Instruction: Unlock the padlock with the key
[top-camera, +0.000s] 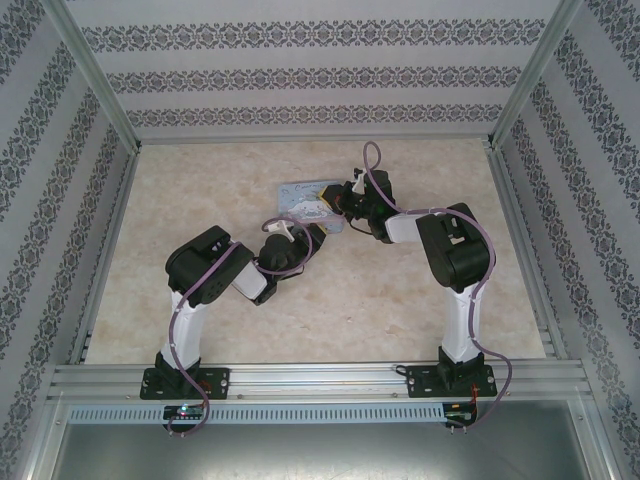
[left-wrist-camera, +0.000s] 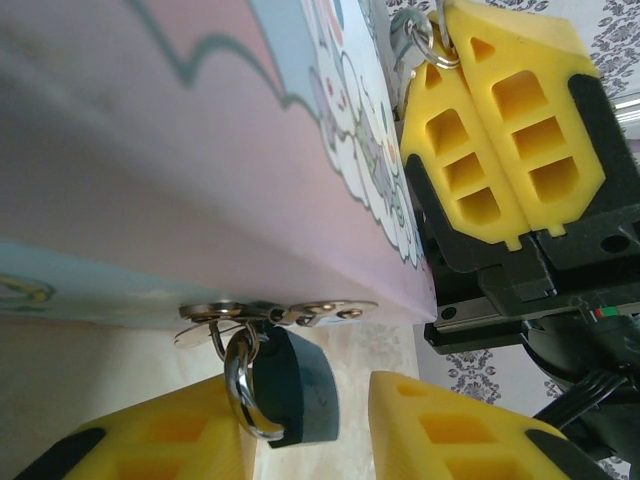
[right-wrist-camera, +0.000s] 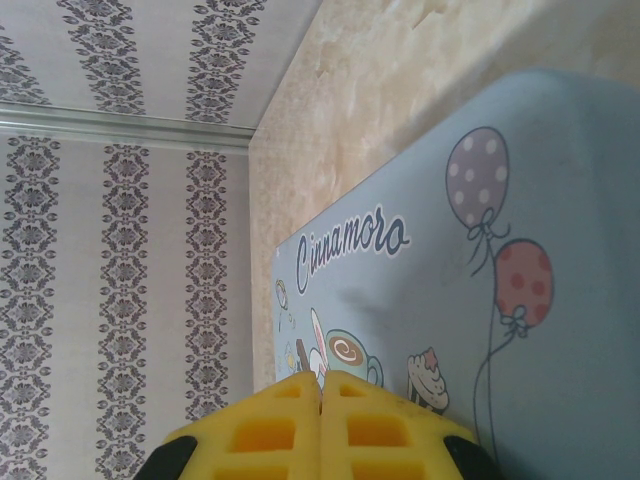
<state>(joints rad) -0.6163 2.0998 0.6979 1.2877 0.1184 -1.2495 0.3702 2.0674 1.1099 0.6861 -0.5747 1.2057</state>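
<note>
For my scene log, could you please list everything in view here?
Rectangular pale blue and pink cartoon tin box: one, mid-table, between the two arms.
Small dark bluish padlock: one, silver shackle, hanging from the tin's metal hasp.
Small metal key on a ring: one, silver, beside the tin's edge.
Beige marbled table: one, inside patterned walls.
Left fingers: two, yellow, apart, either side of the padlock.
Right fingers: two, yellow, closed, pinching the key at their tips.
</note>
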